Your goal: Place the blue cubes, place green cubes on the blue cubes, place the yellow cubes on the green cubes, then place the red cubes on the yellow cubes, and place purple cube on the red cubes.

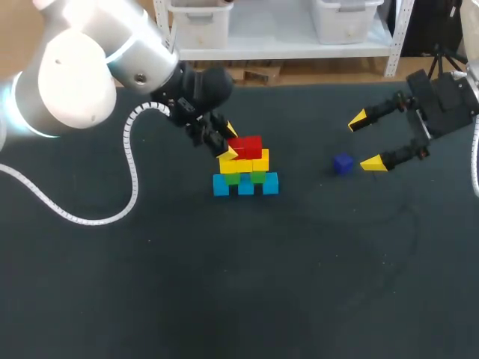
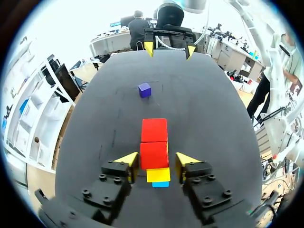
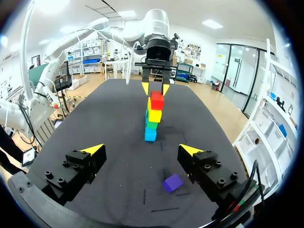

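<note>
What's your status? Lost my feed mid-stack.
Left pincer open, straddling top red cube. Right pincer open, purple cube on table by it. Nothing between it and stack.

I am holding my left arm (image 1: 75, 75) stretched in toward the middle, the left gripper (image 1: 230, 142) angled downward with its fingers slightly parted. I am holding my right arm (image 1: 449, 105) near my right side, the right gripper (image 1: 364, 141) spread wide, well apart from the left.
</note>
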Robot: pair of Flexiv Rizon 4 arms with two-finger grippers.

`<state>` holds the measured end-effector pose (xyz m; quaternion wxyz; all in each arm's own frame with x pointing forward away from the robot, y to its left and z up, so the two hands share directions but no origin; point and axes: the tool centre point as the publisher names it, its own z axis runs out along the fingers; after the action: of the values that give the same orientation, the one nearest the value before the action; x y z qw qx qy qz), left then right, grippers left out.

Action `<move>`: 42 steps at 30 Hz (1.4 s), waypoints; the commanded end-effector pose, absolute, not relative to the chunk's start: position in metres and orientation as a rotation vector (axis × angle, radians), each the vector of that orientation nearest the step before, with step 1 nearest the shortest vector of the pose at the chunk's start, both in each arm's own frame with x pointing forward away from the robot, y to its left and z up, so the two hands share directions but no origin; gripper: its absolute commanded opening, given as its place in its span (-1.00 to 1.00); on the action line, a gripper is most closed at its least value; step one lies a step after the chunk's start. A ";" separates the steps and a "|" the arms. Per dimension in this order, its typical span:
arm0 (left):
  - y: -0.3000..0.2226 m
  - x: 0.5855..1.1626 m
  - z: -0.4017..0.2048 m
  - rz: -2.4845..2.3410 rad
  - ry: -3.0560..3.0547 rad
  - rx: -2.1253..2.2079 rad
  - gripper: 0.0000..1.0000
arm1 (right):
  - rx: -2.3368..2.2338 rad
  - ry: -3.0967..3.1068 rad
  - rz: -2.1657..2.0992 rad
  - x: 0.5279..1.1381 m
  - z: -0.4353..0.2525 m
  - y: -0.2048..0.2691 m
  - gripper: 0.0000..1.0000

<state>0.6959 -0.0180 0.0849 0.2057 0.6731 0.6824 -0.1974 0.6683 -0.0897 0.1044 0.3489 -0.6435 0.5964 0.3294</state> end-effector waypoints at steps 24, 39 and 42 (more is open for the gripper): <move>0.058 0.667 0.123 -0.423 1.743 1.889 1.00 | -1.668 1.545 0.854 0.669 0.104 -0.089 1.00; 0.129 0.647 0.117 -0.365 1.847 1.885 1.00 | -1.668 1.545 0.854 0.669 0.104 -0.089 1.00; 0.135 0.643 0.117 -0.401 1.825 1.838 1.00 | -1.668 1.545 0.854 0.669 0.104 -0.089 1.00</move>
<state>0.6540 0.1242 0.1195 0.2305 0.6832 0.6786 -0.1400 0.6683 -0.0897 0.1045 0.3488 -0.6435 0.5965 0.3294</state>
